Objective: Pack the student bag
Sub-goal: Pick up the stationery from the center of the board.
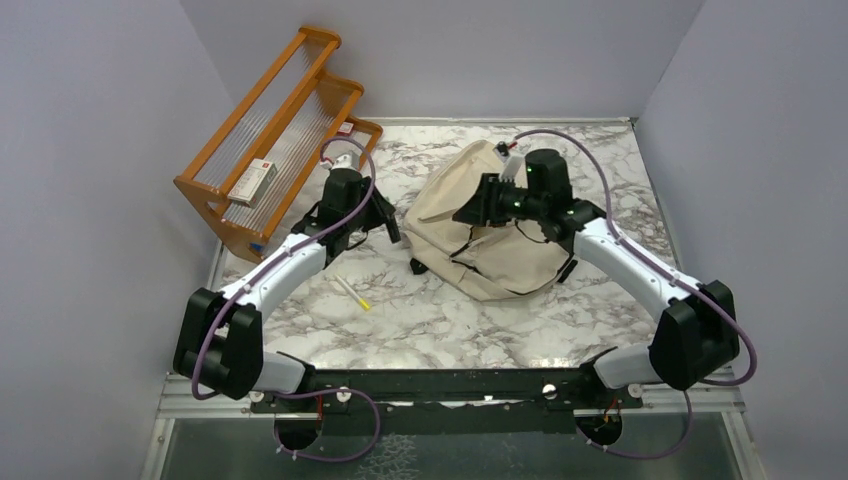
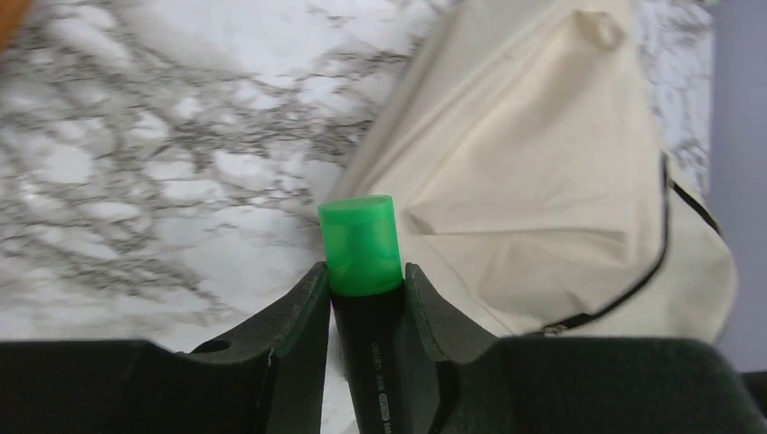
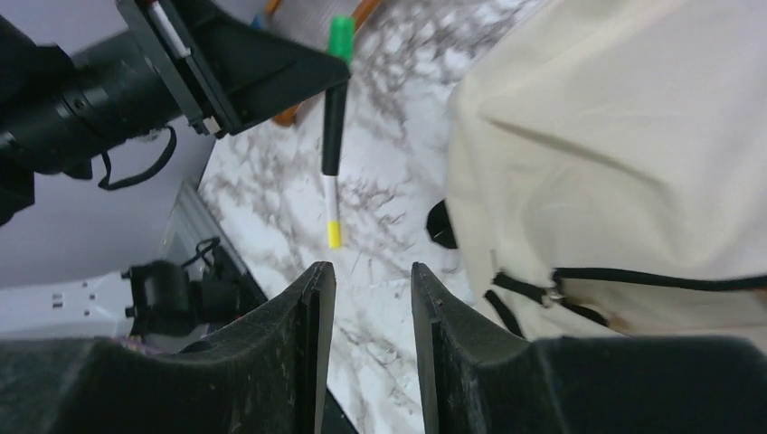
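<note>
The student bag (image 1: 500,235) is a beige canvas backpack with black zipper lines, lying slumped on the marble table right of centre. It also shows in the left wrist view (image 2: 543,154) and the right wrist view (image 3: 615,136). My left gripper (image 1: 387,226) hovers just left of the bag and is shut on a black marker with a green cap (image 2: 360,244). The marker shows in the right wrist view (image 3: 334,117) too. My right gripper (image 1: 467,212) hovers over the bag's left part. In its own view it (image 3: 371,269) is open and empty above the table beside the bag.
A white pen with a yellow end (image 1: 352,292) lies on the table near the left arm; it also shows in the right wrist view (image 3: 334,221). A wooden rack (image 1: 275,125) stands at the back left, with a small box (image 1: 252,181) on it. Walls enclose the table.
</note>
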Available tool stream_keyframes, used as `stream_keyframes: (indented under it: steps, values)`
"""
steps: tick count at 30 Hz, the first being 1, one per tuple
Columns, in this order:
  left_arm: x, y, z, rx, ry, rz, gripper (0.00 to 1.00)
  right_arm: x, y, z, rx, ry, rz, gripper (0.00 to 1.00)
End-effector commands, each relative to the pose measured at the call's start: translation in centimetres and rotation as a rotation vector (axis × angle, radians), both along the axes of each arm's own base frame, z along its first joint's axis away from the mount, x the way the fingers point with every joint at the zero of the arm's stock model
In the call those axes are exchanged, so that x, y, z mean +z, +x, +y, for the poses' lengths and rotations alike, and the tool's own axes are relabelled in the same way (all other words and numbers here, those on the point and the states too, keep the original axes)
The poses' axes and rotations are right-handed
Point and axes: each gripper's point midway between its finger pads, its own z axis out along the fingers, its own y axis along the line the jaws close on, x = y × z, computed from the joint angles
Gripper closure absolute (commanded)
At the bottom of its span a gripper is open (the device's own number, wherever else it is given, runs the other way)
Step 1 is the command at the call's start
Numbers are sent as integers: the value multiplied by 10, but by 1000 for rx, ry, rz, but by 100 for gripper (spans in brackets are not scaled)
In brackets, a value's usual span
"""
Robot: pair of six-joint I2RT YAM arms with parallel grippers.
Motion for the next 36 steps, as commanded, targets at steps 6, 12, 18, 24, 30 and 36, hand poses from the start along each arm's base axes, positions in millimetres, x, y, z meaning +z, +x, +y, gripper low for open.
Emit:
stream_keyframes:
  steps: [6, 12, 18, 24, 30, 36]
  values:
    - [86, -18, -87, -243, -254, -226, 87, -7, -24, 59, 174, 92, 62, 56]
    - [90, -25, -108, -281, -289, -226, 88, -21, -21, 67, 136, 78, 102, 55]
    - [91, -27, -117, -302, -303, -234, 89, -32, -14, 69, 94, 62, 133, 55]
    - [90, -29, -121, -316, -305, -230, 90, -38, -14, 71, 96, 74, 132, 63]
    - [90, -33, -122, -329, -308, -240, 87, -42, -14, 66, 65, 68, 122, 86]
    - [91, -35, -123, -347, -304, -249, 61, -39, -11, 55, 4, 46, 94, 97]
